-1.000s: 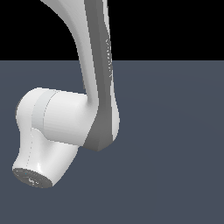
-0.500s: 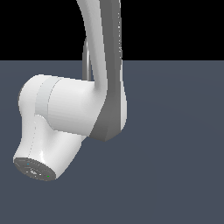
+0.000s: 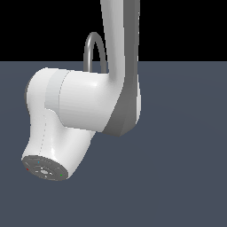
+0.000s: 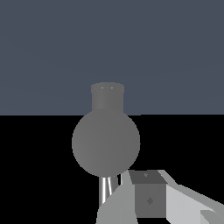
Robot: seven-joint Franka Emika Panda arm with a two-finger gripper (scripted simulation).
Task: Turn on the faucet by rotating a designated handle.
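The faucet (image 3: 94, 49) shows only as an arch in the upper middle behind the arm (image 3: 84, 111), its handle hidden, the pincer (image 4: 151, 199) barely visible with opening unclear, so turning seems still ahead.

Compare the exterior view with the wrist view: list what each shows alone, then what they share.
Only the exterior view shows the bulky white robot arm, which hides most of the scene. Only the wrist view shows a round grey ball-shaped part with a short cylinder on it and the gripper close beside it; whether its jaws are open cannot be told. Both show part of the grey faucet and the dark blue-grey floor.
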